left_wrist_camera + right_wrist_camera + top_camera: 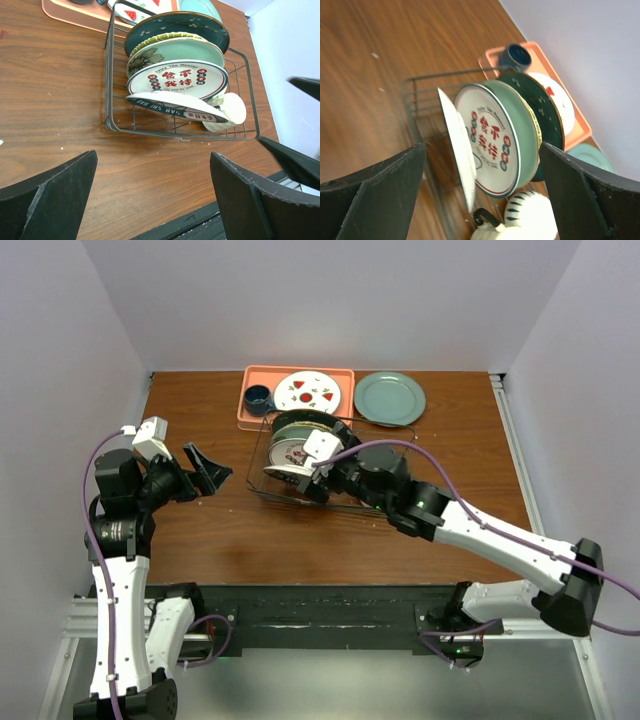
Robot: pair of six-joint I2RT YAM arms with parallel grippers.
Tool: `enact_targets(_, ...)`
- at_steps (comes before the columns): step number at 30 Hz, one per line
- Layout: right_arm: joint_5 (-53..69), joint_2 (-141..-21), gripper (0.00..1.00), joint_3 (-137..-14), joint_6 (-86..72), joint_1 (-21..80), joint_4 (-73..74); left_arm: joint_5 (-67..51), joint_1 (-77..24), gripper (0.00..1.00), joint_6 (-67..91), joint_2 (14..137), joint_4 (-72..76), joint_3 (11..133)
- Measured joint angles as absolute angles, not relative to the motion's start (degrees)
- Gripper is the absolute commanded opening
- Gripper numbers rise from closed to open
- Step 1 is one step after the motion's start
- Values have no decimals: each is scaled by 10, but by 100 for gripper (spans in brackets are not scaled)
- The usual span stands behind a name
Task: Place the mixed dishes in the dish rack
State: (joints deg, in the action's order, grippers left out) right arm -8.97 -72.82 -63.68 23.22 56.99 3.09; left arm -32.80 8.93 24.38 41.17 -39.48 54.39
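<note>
Rack point(108, 90) of dark wire on the brown counter point(50, 100), just ahead of the right tool point(480, 195) and farther ahead of the left tool point(155, 200). Loaded with plates on edge between the tines. Nearest the right tool, a leaning white plate point(457, 150), tipped over at a slant. Behind it a lettered white plate point(492, 145) with a dark green rim and red characters. Then a pale green plate point(185, 50), a yellow plate point(170, 36) showing only its upper edge, and farthest off a dark teal plate point(547, 115). Low in the rack, close under the right tool, a cream mug point(492, 232) and a ribbed bowl point(530, 210) with dark stripes, close together.

Right tool wide open, gripping nothing, fingers point(370, 195) spread to either side of the leaning plate's edge and apart from it. Left tool wide open too, empty, hanging above the counter.

Beyond the rack, past the teal plate: a pink tray point(65, 12) carrying a dark blue cup point(516, 56) and a fruit-marked white plate point(560, 102). Beside the tray, a grey-green plate point(390, 398) flat on the counter.
</note>
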Motion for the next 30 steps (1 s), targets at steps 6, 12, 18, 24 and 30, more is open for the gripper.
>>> enact_targets(6,-87,-660,99,-629,130,571,39,-325,89,100,245,404,-395,544)
enact_targets(12,-215,-623,99,-612,-19,571,80,-298,89,100,249,382,-395,544)
enact_targets(18,-341,-590,99,-566,-150,571,148,-283,89,100,249,366,-395,532)
enact_targets(24,-418,-507,99,-500,-251,571,193,-268,89,100,249,359,-397,504)
enact_targets(30,-478,-435,99,-462,-338,571,238,-256,89,100,244,346,-399,486)
